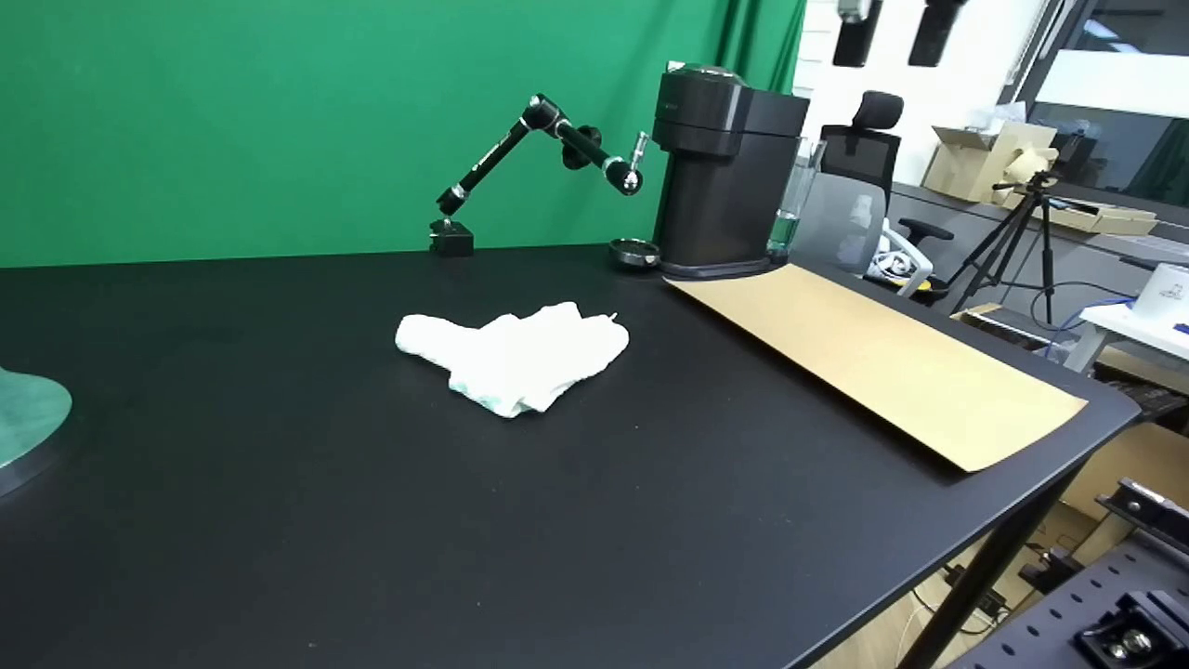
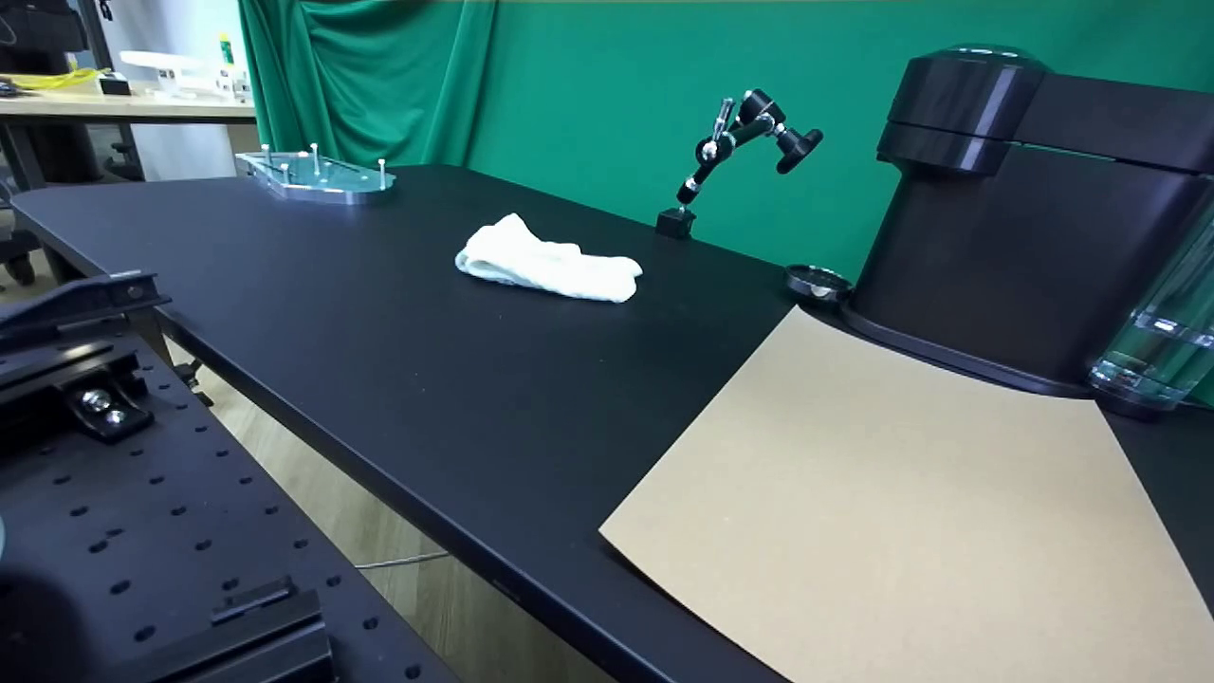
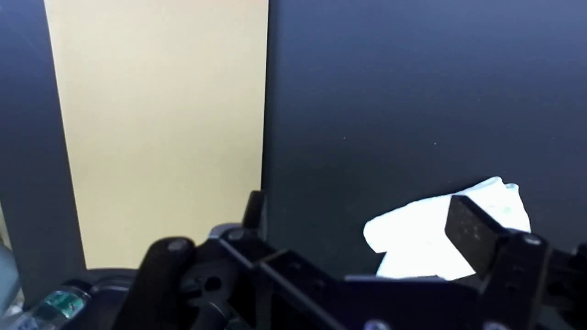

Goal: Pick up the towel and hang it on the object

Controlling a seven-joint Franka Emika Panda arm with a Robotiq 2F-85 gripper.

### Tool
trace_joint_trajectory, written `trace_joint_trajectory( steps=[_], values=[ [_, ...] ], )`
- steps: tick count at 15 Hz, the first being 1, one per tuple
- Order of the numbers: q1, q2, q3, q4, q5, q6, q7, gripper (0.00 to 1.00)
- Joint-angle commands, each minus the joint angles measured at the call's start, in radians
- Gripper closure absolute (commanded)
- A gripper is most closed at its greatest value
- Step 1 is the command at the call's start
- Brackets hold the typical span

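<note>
A crumpled white towel lies on the black table in both exterior views (image 1: 520, 358) (image 2: 550, 264). It also shows in the wrist view (image 3: 426, 229), partly hidden behind a finger and the gripper body. A black jointed arm on a small block base stands near the green backdrop in both exterior views (image 1: 502, 153) (image 2: 702, 171); it is the likely object for hanging. My gripper shows at the top edge of an exterior view (image 1: 895, 37), high above the table and away from the towel. In the wrist view, my gripper (image 3: 360, 206) has its fingers wide apart with nothing held between them.
A black coffee machine (image 1: 725, 177) (image 2: 1005, 228) with a clear water tank (image 2: 1162, 323) stands beside the jointed arm. A small round dish (image 1: 634, 253) sits at its foot. A tan sheet (image 1: 882, 362) (image 3: 165, 128) lies in front. A clear plate with pegs (image 2: 318, 175) sits at the far end.
</note>
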Motion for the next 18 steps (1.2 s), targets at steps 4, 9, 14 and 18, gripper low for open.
trace_joint_trajectory(
  steps=[4,9,14,18],
  values=[
    [0.091,0.259,0.094,0.002,-0.038,0.397,0.007,0.00],
    [0.092,0.358,0.134,-0.008,-0.148,0.538,0.040,0.00],
    [0.084,0.431,0.140,0.014,-0.208,0.580,0.070,0.00],
    [0.103,0.541,0.145,0.048,-0.210,0.562,-0.014,0.00]
  ],
)
